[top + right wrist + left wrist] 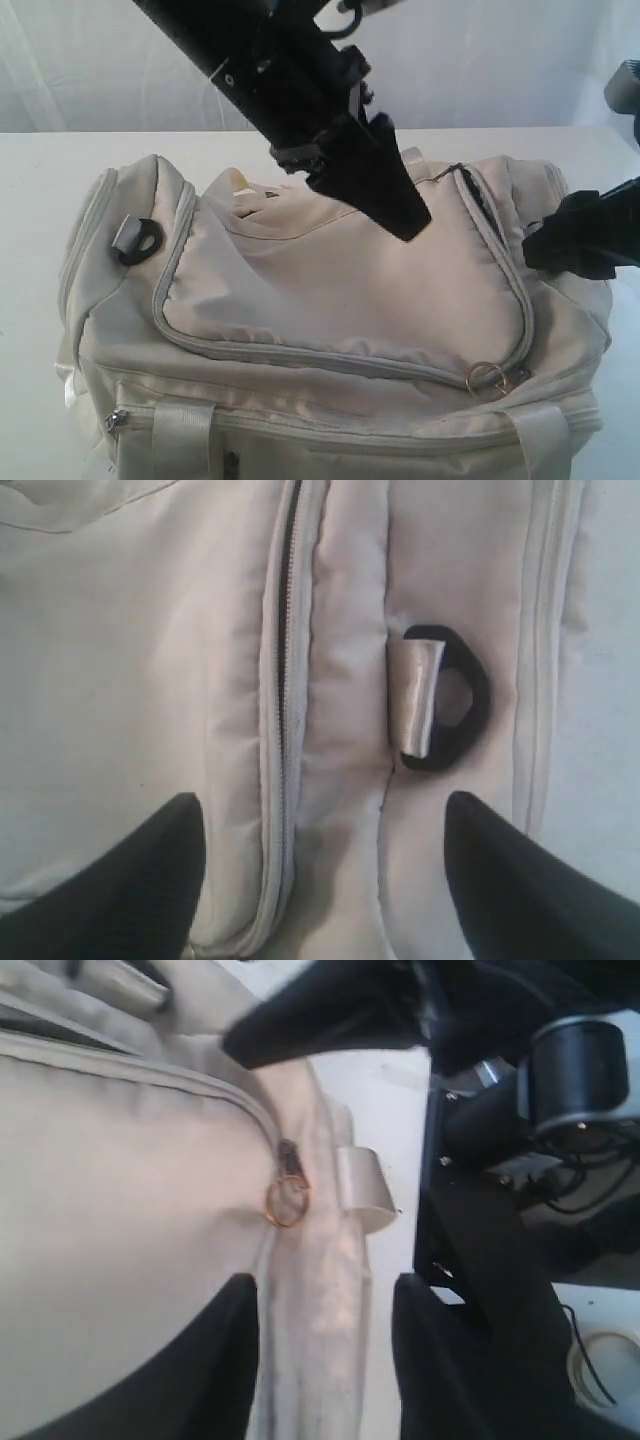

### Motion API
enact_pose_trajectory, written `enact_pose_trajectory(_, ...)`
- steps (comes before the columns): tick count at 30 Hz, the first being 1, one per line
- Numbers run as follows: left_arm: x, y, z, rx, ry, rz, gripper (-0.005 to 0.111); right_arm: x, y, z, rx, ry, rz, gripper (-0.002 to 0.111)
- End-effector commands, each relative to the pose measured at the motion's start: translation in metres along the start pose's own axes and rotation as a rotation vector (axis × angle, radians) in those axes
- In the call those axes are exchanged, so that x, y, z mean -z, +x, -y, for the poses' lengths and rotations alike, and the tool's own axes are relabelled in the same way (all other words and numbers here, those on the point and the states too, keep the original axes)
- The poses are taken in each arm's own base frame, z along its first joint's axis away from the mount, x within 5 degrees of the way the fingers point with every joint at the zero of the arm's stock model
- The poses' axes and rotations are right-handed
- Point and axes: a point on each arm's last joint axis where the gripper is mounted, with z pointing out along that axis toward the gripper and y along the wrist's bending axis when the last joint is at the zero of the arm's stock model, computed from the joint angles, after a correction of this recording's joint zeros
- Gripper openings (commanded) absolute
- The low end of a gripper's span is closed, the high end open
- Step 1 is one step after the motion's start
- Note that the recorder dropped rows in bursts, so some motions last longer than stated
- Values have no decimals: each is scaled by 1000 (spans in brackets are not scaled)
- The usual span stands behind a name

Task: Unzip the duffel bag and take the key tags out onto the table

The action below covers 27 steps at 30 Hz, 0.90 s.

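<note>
The cream-white duffel bag (330, 290) lies on the white table (35, 190) with its grey zipper (300, 355) curving round the top panel. A gold ring (487, 380) hangs from the zipper pull at the front right corner. Near the right end a dark gap (478, 205) shows along the zipper. My left gripper (405, 215) hovers open over the top panel. In the left wrist view the left gripper (325, 1360) points along the seam toward the gold ring (286, 1203). My right gripper (540, 245) stands open over the bag's right end, straddling the zipper (285, 680) and seam. The key tags are hidden.
A black D-ring (140, 240) with a webbing tab sits on the bag's left end, and another D-ring (450, 700) lies just ahead of the right gripper (320, 880). A white webbing strap loop (362, 1185) stands beside the gold ring. White curtains hang behind the table.
</note>
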Motion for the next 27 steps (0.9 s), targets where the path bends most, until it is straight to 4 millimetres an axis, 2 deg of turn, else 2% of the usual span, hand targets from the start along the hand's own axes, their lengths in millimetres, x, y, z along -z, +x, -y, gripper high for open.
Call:
enact_pose_trajectory(1,-5,12,37,-64,78,-25,43,-9,-13,2,-10,-17,-11,64)
enact_pose_trajectory(6,-11,22,52,-112,-58,62,43,-19,-15,-2,1,-87,-47,64)
enact_pose_trajectory(8,-20,28,55,-121,-97,108,43,-25,-16,0,-6,-88,-66,63)
enact_pose_trajectory(14,-70,51,53,-175,-173,116,43,-46,-15,6,-32,-97,-140,63)
enact_pose_trajectory(18,-86,54,48,-165,-194,116,43,-56,-13,4,-44,-149,-185,63)
enact_pose_trajectory(21,-88,52,45,-159,-214,130,43,-64,-12,1,-27,-164,-212,57)
enact_pose_trajectory(27,-90,50,42,-151,-234,157,44,-80,-9,-1,-15,-169,-261,24)
